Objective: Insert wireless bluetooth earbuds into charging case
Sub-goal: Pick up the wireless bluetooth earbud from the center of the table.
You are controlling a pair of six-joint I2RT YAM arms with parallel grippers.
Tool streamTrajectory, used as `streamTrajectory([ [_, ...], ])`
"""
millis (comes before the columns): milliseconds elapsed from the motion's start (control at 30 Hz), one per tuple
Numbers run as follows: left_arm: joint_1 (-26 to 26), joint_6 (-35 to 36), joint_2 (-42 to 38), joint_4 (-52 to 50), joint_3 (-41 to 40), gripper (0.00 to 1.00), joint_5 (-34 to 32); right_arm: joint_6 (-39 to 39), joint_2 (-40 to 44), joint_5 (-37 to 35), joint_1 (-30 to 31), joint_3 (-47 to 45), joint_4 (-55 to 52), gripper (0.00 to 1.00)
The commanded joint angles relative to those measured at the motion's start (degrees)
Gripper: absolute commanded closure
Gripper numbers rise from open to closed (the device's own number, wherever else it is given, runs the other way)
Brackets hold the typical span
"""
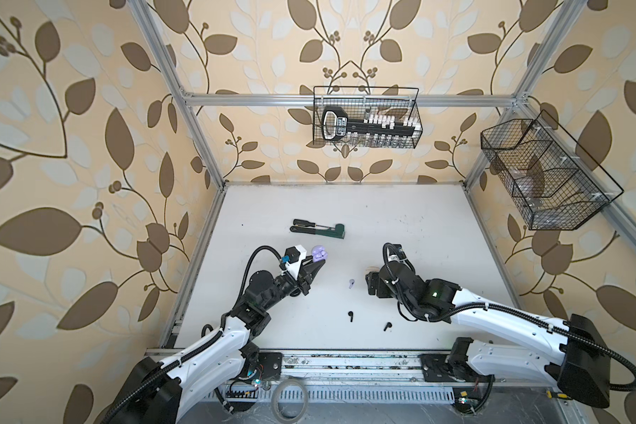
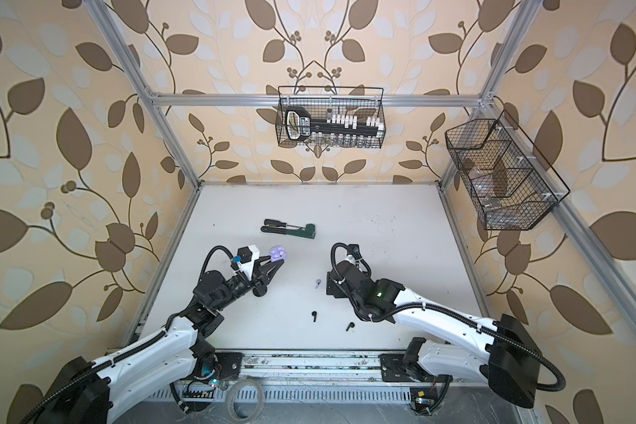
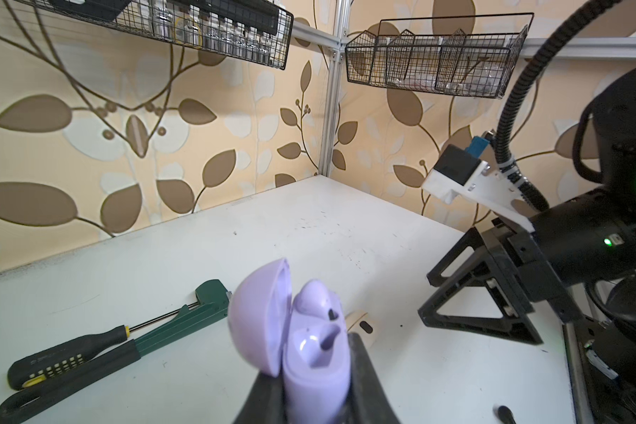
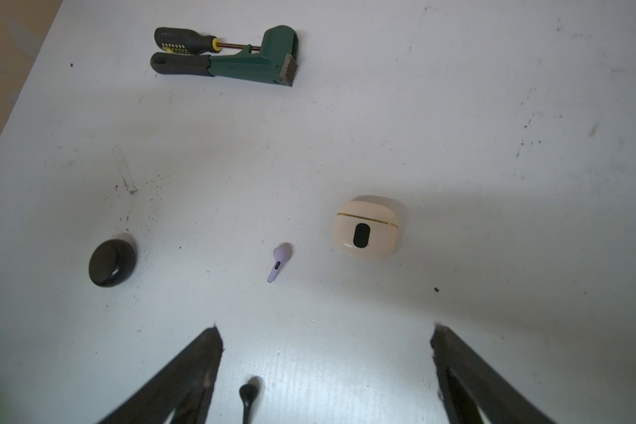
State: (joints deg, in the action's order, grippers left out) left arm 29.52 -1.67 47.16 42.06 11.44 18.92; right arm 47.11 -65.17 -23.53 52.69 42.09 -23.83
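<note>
left gripper [image 1: 314, 261]: jaws clamped on the lower body of the lilac case [image 3: 314, 381], apparently off the surface [image 4: 492, 110]; lid [image 3: 257, 319] hinged open.
case contents: seated lilac bud [image 3: 314, 297] seen in one well; empty well [image 3: 311, 348] judged free beside it.
right gripper [image 4: 325, 337]: jaws wide apart, nothing between them, held above the surface.
loose lilac bud [image 1: 351, 283]: flat on the surface. In a top view it lies at 9 o'clock, just beside the right gripper. The held case is at 10 o'clock from it, well apart.
black buds: first black bud [image 1: 350, 315] at 6 o'clock from the loose lilac bud, second black bud [image 1: 387, 326] at 5 o'clock.
other cases: cream case [image 4: 366, 229] and black case [image 4: 112, 262], both closed; white buds not seen.
risk, wrong pick: a black bud lies near the open jaws and could be taken instead.
risk, flick: the bud is tiny and flat, so it may be pushed or shot sideways if the jaws close off-centre.
risk, seating: a stem misaligned with the empty well would jam or drop.
risk, case: insertion force may twist the case in the clamp, swing the lid shut, or dislodge the seated bud.
risk, arms: contact is possible once both grippers converge.
</note>
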Motion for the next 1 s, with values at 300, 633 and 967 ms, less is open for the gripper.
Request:
streamTrajectory([
  [300, -3.23, -3.6, -1.85, -1.28, -0.57, 1.0, -3.58, -2.67, -1.06, 8.92, -3.01, -3.06, 7.11, 0.0],
  [633, -10.41, -7.5, -0.74, -1.28, -0.36, 1.0, -0.08, -2.21, -20.02, 8.23, 1.16, 9.73, 0.07, 0.34],
  [967, -10.44, -6.78, -3.28, -1.94, -1.17, 1.0, -0.69, -4.81, -33.46, 6.89, 1.21, 19.58, -3.26, 0.44],
])
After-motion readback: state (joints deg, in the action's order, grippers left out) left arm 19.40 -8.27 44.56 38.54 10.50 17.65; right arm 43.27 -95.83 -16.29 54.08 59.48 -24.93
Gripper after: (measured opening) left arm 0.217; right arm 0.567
